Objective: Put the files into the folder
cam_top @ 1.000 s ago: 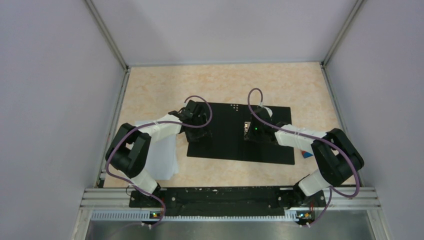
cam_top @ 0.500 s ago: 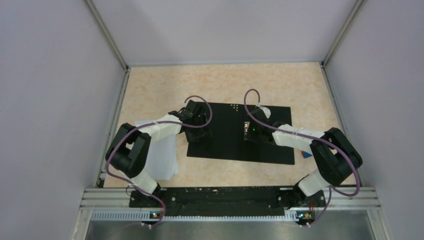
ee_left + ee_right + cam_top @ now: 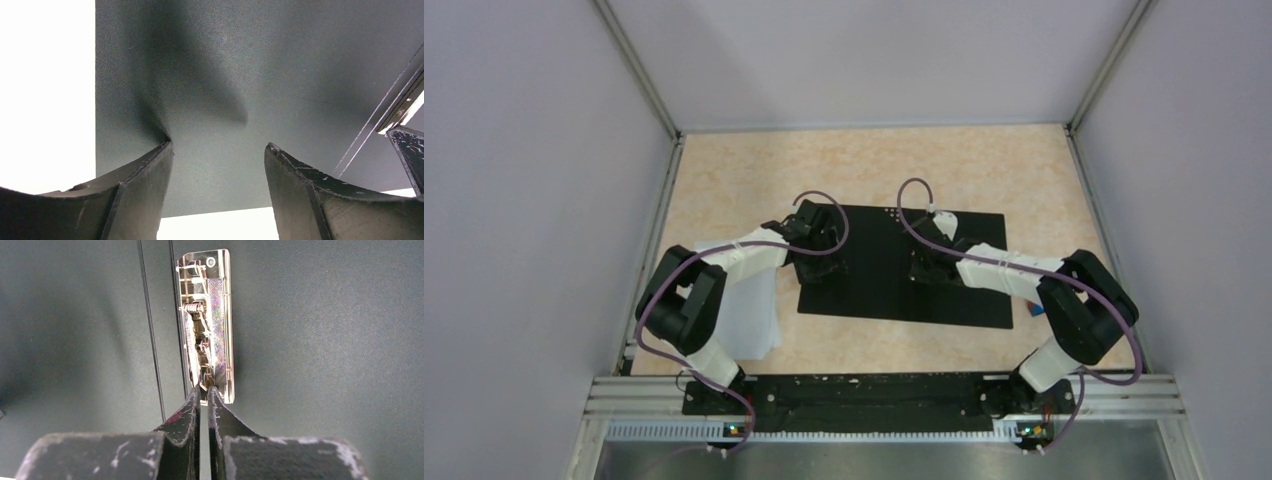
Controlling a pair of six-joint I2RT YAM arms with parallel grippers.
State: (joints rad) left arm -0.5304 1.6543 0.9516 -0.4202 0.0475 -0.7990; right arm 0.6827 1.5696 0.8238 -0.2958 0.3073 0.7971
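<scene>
The folder (image 3: 874,270) lies open in the middle of the table, black inside up. The files (image 3: 749,300), white sheets, lie to its left, partly under my left arm. My left gripper (image 3: 819,265) stands open over the folder's left cover (image 3: 225,75), fingertips down on or just above it, nothing between them. My right gripper (image 3: 921,268) is shut at the spine. In the right wrist view its tips (image 3: 204,389) meet at the near end of the metal clip (image 3: 207,315). Whether they pinch a thin part of the clip does not show.
A small red-and-blue block (image 3: 1035,309) peeks out by the folder's right near corner, beside my right arm. Grey walls close in the table on the left, right and back. The arms' mounting rail (image 3: 874,392) runs along the near edge.
My right gripper has slid a little to the left onto the spine clip and closed its fingers. The left arm, folder and files have not moved.
</scene>
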